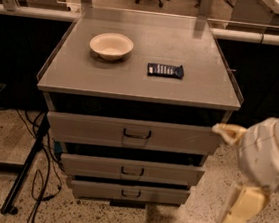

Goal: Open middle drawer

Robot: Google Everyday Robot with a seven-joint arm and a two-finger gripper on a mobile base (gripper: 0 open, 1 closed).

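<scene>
Gripper: the gripper (pixel 220 177) is hanging at the right edge of the frame, just beside the cabinet's right front corner. Its two pale yellow fingers (pixel 241 210) are standing wide apart, holding nothing. One is pointing left at the level of the top drawer, and the other is dangling lower down.

Why it is sitting there: it is off to the side and touching no drawer front. I judge that it is lining up for a reach and is not yet pulling anything.

Middle drawer: the middle drawer (pixel 172 173) is sitting in the lower centre of the frame, between the taller top drawer (pixel 87 127) and the bottom drawer (pixel 95 189). A dark gap is showing above its front, but its tray is not showing, so it is counting as not yet opened.

Handle: the small dark loop handle (pixel 132 171) is sitting at the centre of the low front, left of the gripper and a little below its upper finger. The fingers are probably going to need to come in around it from the front.

Cabinet top: the cabinet top (pixel 197 90) is carrying a pale bowl (pixel 111 45) at upper left and a dark packet (pixel 165 70) near the middle. Both are lying well back from the front edge, out of the way of any pull.

Floor: cables (pixel 42 173) are trailing at lower left beside the cabinet, on the far side from the arm.
</scene>
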